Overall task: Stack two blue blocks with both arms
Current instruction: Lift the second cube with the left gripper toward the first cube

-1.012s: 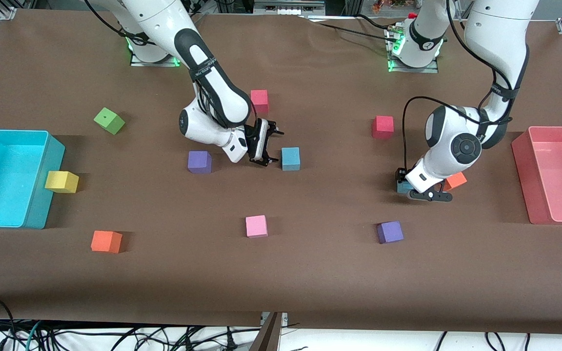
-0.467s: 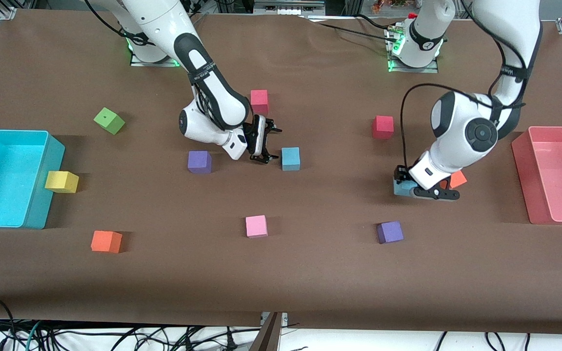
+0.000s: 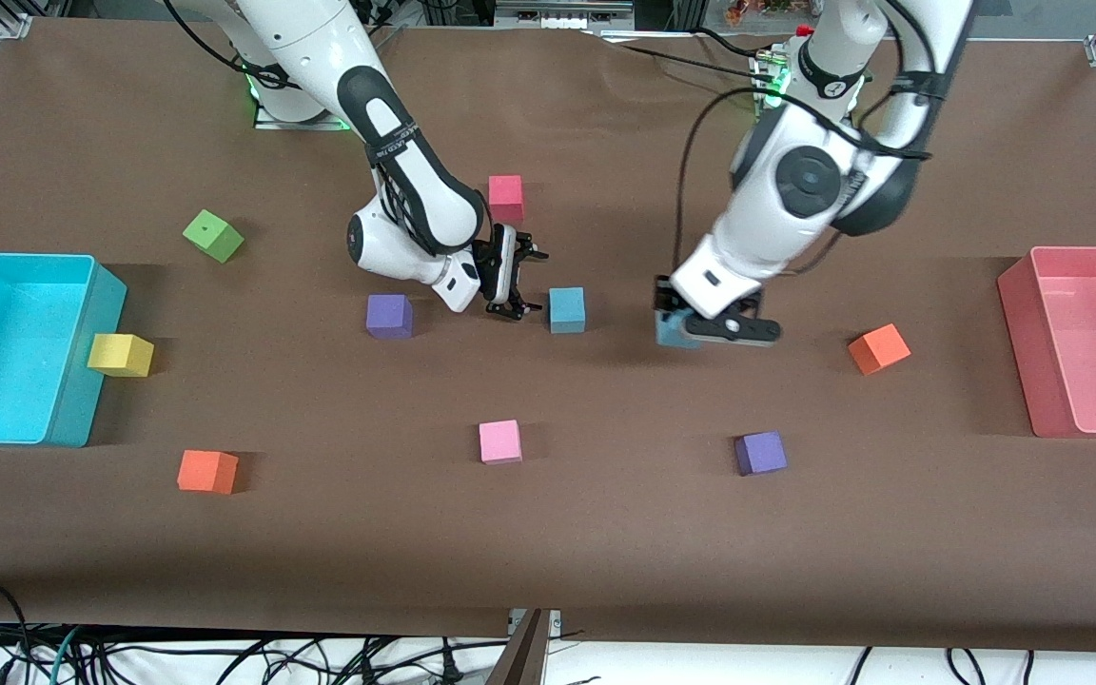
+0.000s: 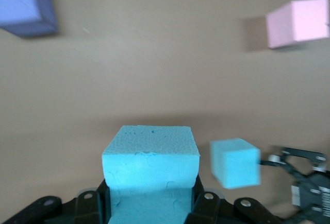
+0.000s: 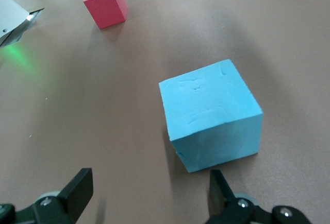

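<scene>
One blue block (image 3: 567, 309) rests on the table near the middle. My right gripper (image 3: 516, 282) is open and empty, low beside that block on the side toward the right arm's end. In the right wrist view the block (image 5: 209, 113) lies just ahead of the open fingers (image 5: 82, 189). My left gripper (image 3: 693, 330) is shut on the second blue block (image 3: 669, 333) and holds it above the table, a short way from the resting block toward the left arm's end. The left wrist view shows the held block (image 4: 150, 167) between the fingers and the resting block (image 4: 234, 162) below.
A cyan bin (image 3: 91, 285) stands at the right arm's end, a pink bin (image 3: 1014, 285) at the left arm's end. Loose cubes lie about: purple (image 3: 389, 316) (image 3: 760, 453), pink (image 3: 500, 441), orange (image 3: 879, 348) (image 3: 207, 471), red (image 3: 505, 197), yellow (image 3: 120, 354), green (image 3: 213, 235).
My left arm has lifted its blue block away from the orange cube and carried it toward the middle, close to the resting blue block. My right gripper has barely moved.
</scene>
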You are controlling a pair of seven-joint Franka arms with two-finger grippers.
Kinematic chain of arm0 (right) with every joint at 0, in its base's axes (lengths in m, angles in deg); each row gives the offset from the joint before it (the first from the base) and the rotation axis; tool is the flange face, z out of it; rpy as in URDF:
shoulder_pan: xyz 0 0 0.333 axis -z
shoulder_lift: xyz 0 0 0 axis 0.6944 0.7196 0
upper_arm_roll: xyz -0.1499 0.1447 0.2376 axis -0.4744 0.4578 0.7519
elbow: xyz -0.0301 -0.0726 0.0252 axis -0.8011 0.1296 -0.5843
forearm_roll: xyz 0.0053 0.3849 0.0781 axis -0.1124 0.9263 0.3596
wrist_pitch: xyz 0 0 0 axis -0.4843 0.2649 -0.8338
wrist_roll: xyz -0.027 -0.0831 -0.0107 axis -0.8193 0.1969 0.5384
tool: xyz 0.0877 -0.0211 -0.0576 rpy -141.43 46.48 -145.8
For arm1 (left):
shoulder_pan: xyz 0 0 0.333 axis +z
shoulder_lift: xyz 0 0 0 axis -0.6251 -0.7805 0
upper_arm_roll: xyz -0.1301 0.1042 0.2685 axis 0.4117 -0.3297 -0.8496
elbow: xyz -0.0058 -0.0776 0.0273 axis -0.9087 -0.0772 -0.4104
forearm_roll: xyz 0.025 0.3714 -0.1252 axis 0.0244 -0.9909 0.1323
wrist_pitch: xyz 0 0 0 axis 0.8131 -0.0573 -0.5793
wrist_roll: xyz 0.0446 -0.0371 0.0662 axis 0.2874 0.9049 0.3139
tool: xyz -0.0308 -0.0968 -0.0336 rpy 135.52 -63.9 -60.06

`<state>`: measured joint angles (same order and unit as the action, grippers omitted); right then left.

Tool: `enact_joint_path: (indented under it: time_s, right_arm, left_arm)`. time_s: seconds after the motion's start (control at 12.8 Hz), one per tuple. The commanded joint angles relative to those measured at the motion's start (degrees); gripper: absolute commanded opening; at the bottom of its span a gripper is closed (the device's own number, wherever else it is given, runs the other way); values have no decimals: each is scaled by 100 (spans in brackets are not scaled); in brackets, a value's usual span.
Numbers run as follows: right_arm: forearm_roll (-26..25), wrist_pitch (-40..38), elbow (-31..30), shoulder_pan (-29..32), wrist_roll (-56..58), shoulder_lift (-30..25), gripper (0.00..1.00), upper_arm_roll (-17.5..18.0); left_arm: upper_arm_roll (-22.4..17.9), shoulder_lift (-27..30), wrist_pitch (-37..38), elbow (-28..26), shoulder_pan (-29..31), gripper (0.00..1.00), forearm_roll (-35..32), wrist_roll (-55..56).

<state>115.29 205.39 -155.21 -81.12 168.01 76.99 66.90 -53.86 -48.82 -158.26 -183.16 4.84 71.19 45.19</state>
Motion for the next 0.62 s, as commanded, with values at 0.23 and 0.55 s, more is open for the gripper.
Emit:
enact_joint_path:
  time_s: [0.23, 0.55]
  right_arm:
    - [296, -74, -30, 41, 250, 20, 100, 35]
    - [323, -74, -30, 41, 250, 11, 100, 35]
  left_arm:
    - [-108, -1191, 304, 1294, -1026, 0, 64, 1897]
    - [-117, -1737, 269, 1717, -1211, 0, 46, 2267]
